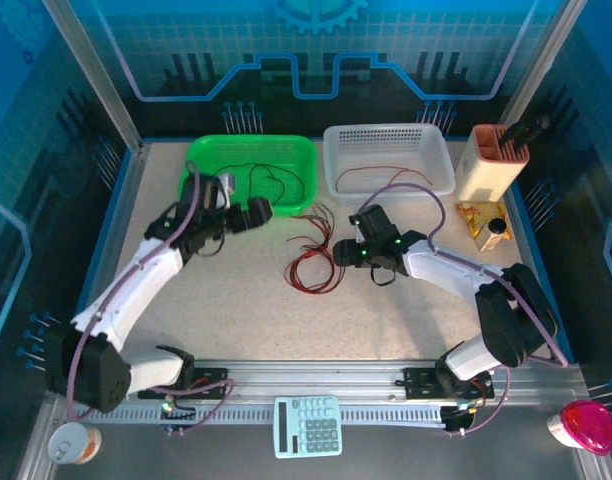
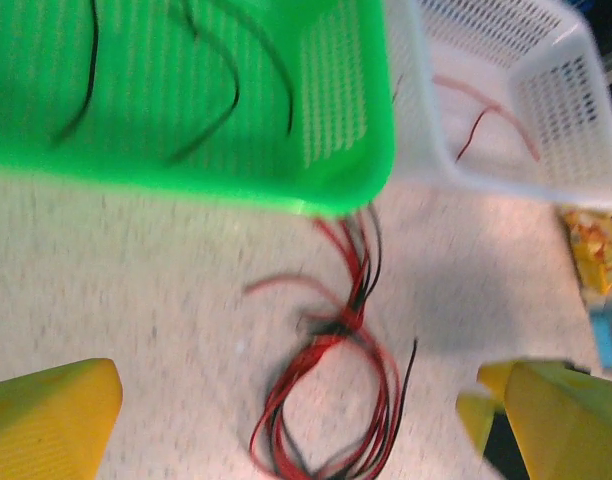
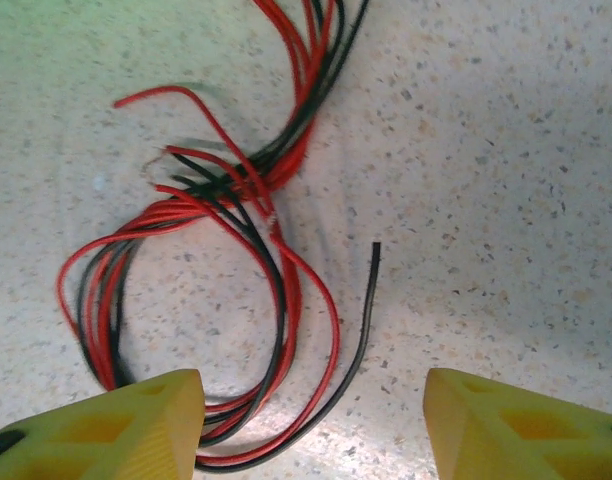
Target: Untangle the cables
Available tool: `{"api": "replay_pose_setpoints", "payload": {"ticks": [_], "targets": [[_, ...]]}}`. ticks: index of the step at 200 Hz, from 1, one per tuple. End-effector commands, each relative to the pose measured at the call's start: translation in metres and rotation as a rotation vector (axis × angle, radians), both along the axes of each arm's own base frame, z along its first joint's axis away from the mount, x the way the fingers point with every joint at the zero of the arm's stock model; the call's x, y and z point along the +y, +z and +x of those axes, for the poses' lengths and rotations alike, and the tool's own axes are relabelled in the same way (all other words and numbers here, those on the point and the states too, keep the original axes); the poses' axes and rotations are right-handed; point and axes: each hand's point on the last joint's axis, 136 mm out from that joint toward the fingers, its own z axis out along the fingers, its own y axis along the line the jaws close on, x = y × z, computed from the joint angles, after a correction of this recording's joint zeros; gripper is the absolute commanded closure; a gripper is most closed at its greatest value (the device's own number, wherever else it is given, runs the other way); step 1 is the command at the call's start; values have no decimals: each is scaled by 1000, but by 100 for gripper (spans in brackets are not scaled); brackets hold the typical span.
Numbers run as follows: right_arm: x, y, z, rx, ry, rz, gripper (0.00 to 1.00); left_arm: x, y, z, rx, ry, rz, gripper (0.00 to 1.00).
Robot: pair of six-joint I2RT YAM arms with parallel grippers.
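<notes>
Coils of thin red and black cables (image 1: 308,270) lie just left of the empty, half-open right gripper (image 1: 342,252); the wide-open left gripper (image 1: 268,212) hangs farther off.

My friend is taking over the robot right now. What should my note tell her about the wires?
Left gripper: open, empty, near the green plastic basket.
Right gripper: open, low over the tangle, nothing pinched yet.
Things: the tangled bunch of thin red and black wires lies on the speckled table. Loose black wires are in the green basket, and a red wire is in the white plastic basket.
Done: some wires are sorted into baskets.
Left: pull the bunch apart.
</notes>
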Motion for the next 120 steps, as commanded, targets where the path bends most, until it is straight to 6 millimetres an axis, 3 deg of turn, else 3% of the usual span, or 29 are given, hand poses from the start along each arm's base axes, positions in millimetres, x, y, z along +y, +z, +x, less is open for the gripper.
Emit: {"api": "replay_pose_setpoints", "payload": {"ticks": [1,23,44,80,120], "targets": [[-1,-8,9,8,-30,-5,42,-11,-12,-26,-1,-21,-36,1],[2,-12,11,17,-35,6,45,-15,-41,-47,53,-55,42,1],[8,-14,12,20,-28,9,50,-18,-62,-53,98,-59,88,1],[19,-16,12,14,10,-5,51,-21,-83,-45,152,-28,103,1],[39,-9,20,-32,88,-19,52,-30,-93,-28,191,3,105,1]]}}
